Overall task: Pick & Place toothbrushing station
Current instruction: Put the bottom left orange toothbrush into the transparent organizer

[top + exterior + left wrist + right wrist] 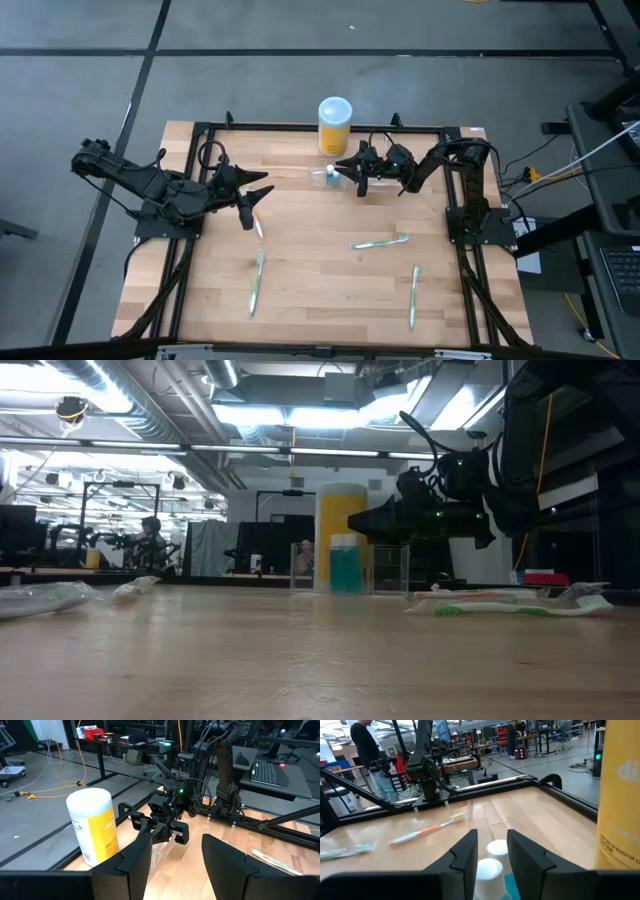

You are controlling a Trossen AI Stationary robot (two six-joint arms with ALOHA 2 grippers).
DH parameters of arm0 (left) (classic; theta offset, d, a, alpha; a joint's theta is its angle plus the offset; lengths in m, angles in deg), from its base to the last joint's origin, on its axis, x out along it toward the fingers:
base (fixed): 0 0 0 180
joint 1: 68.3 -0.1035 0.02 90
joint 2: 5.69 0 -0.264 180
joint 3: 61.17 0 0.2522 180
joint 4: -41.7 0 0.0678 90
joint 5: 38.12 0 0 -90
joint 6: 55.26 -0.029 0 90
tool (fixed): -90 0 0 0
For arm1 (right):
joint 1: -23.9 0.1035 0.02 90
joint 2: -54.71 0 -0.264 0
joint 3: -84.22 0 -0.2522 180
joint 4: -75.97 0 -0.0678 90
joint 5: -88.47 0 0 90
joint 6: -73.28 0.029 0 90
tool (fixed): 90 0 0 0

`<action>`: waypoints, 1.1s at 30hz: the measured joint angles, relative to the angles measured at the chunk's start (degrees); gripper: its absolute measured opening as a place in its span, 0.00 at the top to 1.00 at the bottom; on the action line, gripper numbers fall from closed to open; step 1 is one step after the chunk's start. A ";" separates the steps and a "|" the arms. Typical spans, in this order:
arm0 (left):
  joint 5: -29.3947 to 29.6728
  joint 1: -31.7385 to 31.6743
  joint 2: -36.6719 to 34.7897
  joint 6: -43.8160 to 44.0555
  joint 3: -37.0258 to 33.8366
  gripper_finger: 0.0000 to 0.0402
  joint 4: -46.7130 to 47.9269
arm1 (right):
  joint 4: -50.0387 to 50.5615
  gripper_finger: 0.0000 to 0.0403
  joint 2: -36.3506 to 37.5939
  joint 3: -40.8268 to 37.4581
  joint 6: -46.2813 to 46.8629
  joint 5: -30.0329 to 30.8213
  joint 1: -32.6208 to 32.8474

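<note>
The clear toothbrushing station (326, 176) holds teal, white-capped tubes, standing upright.

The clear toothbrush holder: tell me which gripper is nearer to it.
Right. The right gripper sits directly at the clear toothbrush holder, fingers open beside the white-capped tubes in it. The left gripper hangs well apart, toward the table's left side, open.

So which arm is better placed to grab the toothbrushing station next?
Right, probably. The right claw hangs beside the toothbrushing station, fingers open around its white-capped contents in the wrist view. The left claw sits farther off.
</note>
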 joint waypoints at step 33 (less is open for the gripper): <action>-19.46 -6.71 11.90 88.98 -0.83 0.57 67.60 | 14.47 0.74 37.10 -0.04 21.11 11.53 14.84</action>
